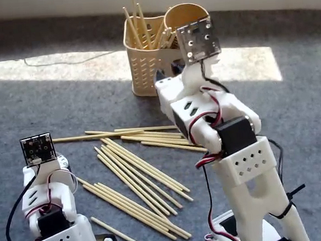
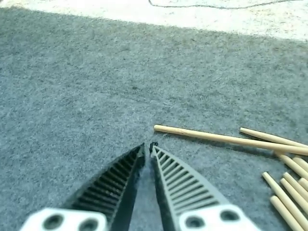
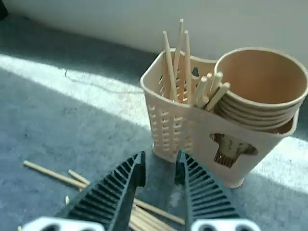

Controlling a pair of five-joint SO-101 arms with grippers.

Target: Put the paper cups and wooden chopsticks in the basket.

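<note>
- Got the left gripper pinched nearly shut, empty, low over the carpet.
- Right gripper parted slightly, empty, facing the basket.
- Loose chopsticks flat between the arms, mostly diagonal.
- Inside the basket: upright sticks, stacked paper cups.

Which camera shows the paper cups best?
The right wrist view: the stacked tan paper cups sit close, open mouth and nested rims plain, in the beige slotted plastic basket. The high view catches their rim, partly behind the right arm. The left wrist view faces grey carpet.
</note>
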